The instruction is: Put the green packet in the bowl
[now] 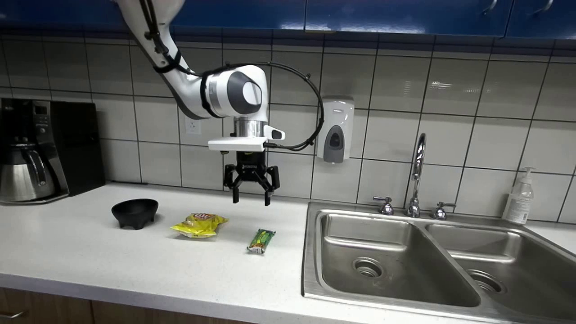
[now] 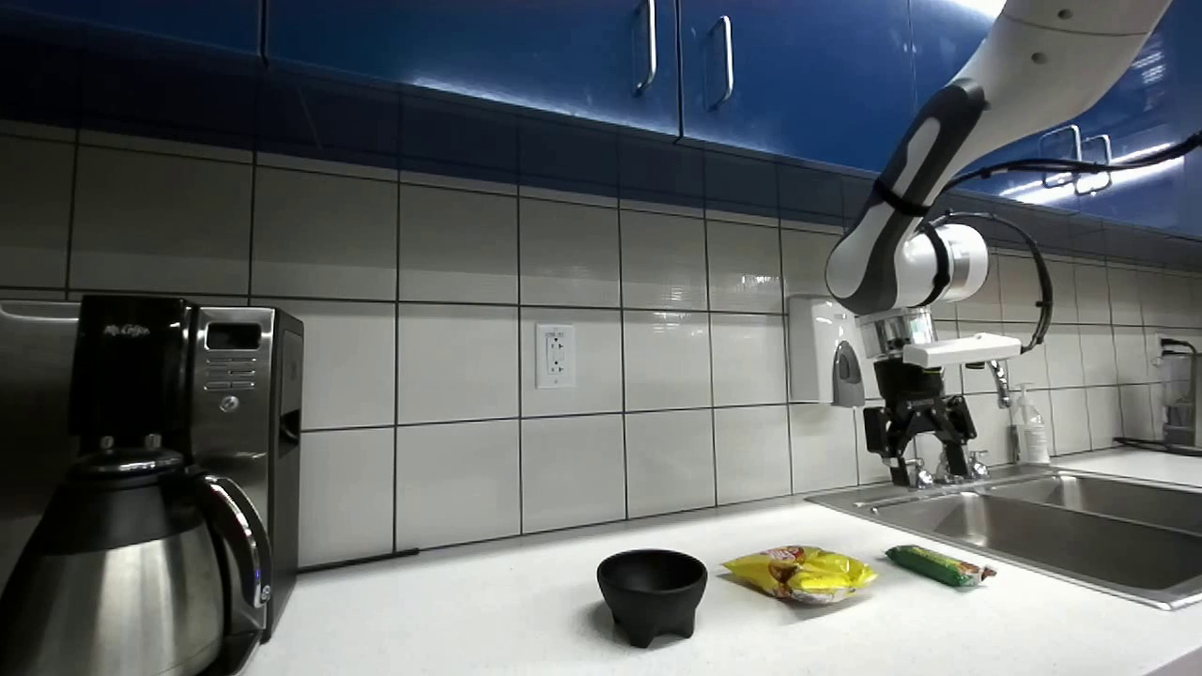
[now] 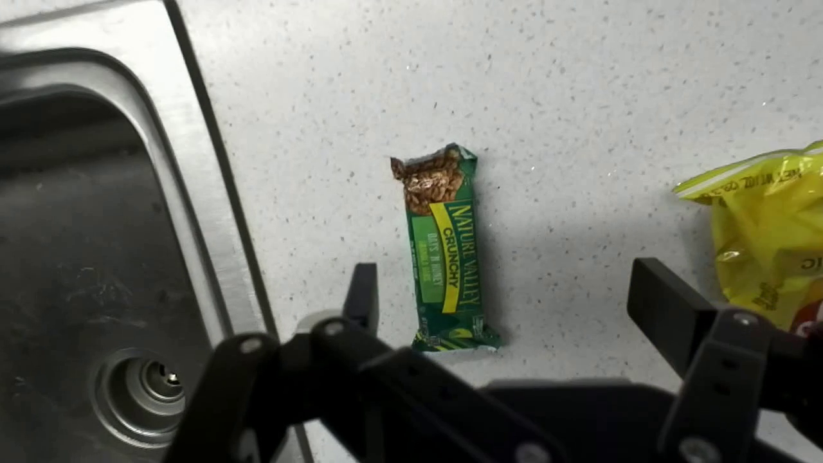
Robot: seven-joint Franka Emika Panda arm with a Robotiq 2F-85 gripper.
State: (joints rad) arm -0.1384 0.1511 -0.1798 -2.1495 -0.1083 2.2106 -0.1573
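The green packet (image 1: 261, 241) is a Nature Valley bar lying flat on the white counter, left of the sink. It also shows in an exterior view (image 2: 937, 566) and in the wrist view (image 3: 447, 257). The bowl (image 1: 135, 219) is small, black and footed, standing on the counter; its inside is partly visible in an exterior view (image 2: 654, 610). My gripper (image 1: 252, 197) is open and empty, pointing down well above the counter. In the wrist view, the packet lies below the gap between the fingers (image 3: 511, 292), closer to the left finger.
A yellow chip bag (image 1: 199, 226) lies between bowl and packet. A steel double sink (image 1: 310, 265) with a tall faucet (image 1: 418, 171) is at the right. A coffee maker (image 2: 235, 376) stands at the left. A soap dispenser (image 1: 336, 130) hangs on the tiled wall behind the arm.
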